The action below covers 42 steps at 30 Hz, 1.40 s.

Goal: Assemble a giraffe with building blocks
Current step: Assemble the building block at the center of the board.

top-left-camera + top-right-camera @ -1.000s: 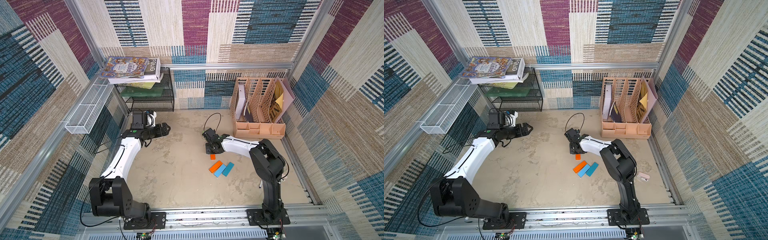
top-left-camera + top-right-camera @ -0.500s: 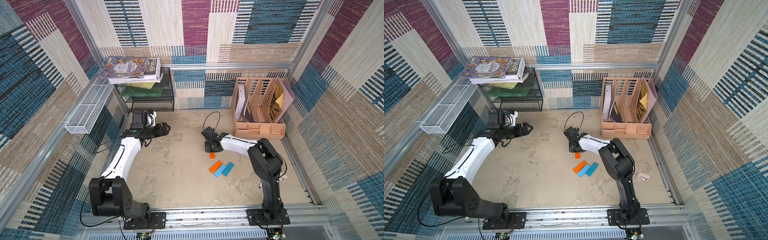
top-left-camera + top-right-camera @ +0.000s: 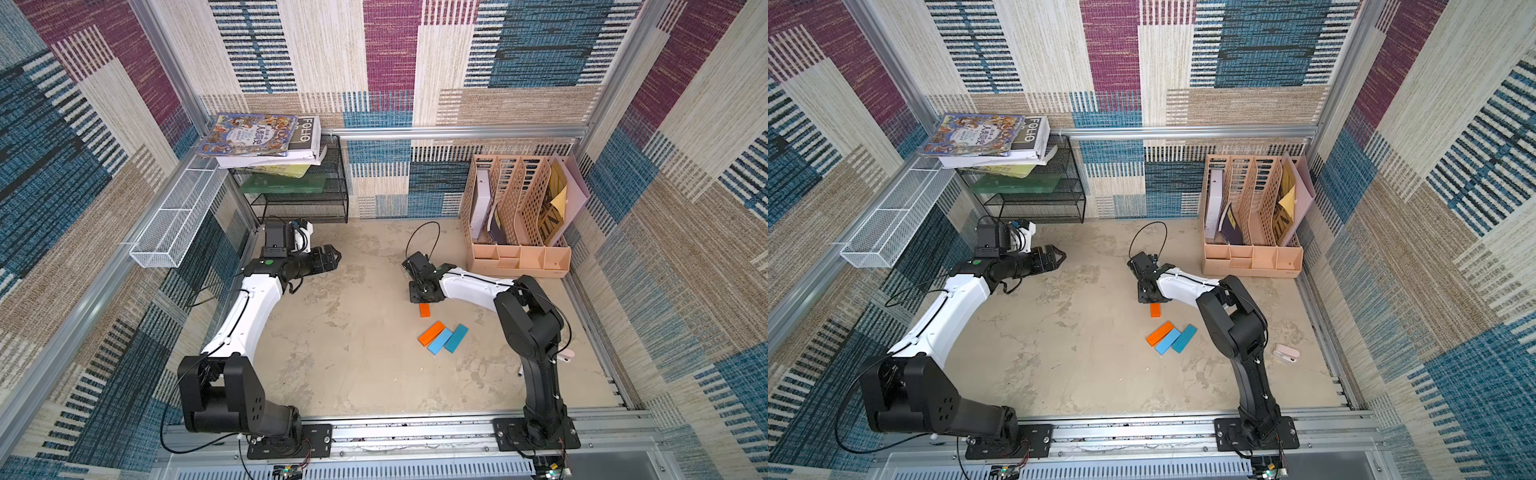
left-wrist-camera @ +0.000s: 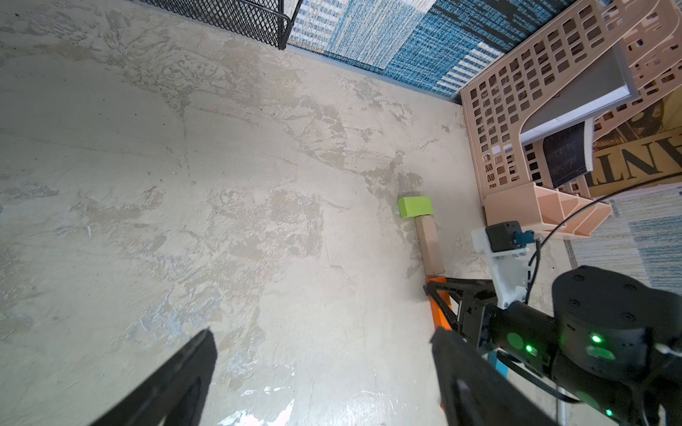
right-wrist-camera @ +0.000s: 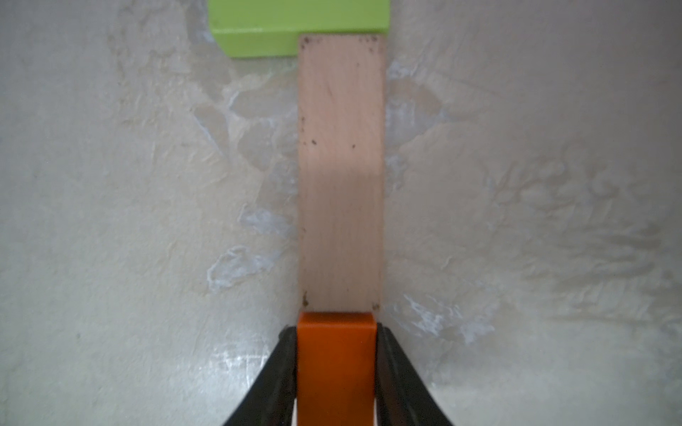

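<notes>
The right gripper (image 5: 336, 332) pinches the orange block (image 5: 336, 369) by its long sides, jaws pressed against it. Just ahead of the fingertips, this block's end butts the tan block (image 5: 341, 166). At the tan block's far end the green block (image 5: 265, 33) lies crosswise, touching it, so head, neck and the first body piece form one line.

The step in hand looks like seating that body piece. Next, the jaws should probably spread and lift straight off without nudging the row.

Behind the gripper, toward its base, a spare orange block (image 3: 431, 333) and two blue blocks (image 3: 440, 340) lie side by side. The spare orange likely goes crosswise next.

Well apart across the table (image 3: 353, 353), the left gripper (image 4: 321, 335) hovers with jaws spread wide, holding nothing.
</notes>
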Motion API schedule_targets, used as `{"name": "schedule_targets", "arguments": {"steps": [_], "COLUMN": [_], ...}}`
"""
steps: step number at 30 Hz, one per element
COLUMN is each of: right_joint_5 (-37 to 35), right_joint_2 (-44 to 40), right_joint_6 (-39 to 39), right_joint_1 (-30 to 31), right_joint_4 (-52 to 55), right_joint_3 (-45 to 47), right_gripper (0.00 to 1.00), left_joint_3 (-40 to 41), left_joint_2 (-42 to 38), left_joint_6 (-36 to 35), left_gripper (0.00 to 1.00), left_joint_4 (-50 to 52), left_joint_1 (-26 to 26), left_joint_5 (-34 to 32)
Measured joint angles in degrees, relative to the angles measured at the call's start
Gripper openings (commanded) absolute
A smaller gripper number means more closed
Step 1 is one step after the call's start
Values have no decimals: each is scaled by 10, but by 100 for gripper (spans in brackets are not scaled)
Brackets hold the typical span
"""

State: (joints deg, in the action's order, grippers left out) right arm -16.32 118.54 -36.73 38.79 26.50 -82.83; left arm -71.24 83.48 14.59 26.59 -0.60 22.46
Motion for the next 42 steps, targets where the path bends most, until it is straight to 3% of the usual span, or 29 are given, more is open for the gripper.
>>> {"name": "schedule_targets", "arguments": {"steps": [18, 31, 33, 38, 42], "right_joint_5": [-3, -6, -8, -5, 0], "right_joint_2": [8, 12, 14, 16, 2], "right_joint_6": [0, 1, 2, 5, 15], "right_joint_1": [-2, -6, -6, -7, -4], "right_joint_4": [3, 3, 1, -3, -2], "right_joint_3": [-8, -13, -15, -17, -9], "right_gripper": [35, 39, 46, 77, 85], "left_joint_3": [0, 0, 0, 0, 0], "left_joint_2": [0, 0, 0, 0, 0], "left_joint_6": [0, 0, 0, 0, 0], "left_gripper": [95, 95, 95, 95, 95], "left_joint_4": [0, 0, 0, 0, 0], "left_joint_1": [0, 0, 0, 0, 0], "left_joint_5": [0, 2, 2, 2, 2]}}
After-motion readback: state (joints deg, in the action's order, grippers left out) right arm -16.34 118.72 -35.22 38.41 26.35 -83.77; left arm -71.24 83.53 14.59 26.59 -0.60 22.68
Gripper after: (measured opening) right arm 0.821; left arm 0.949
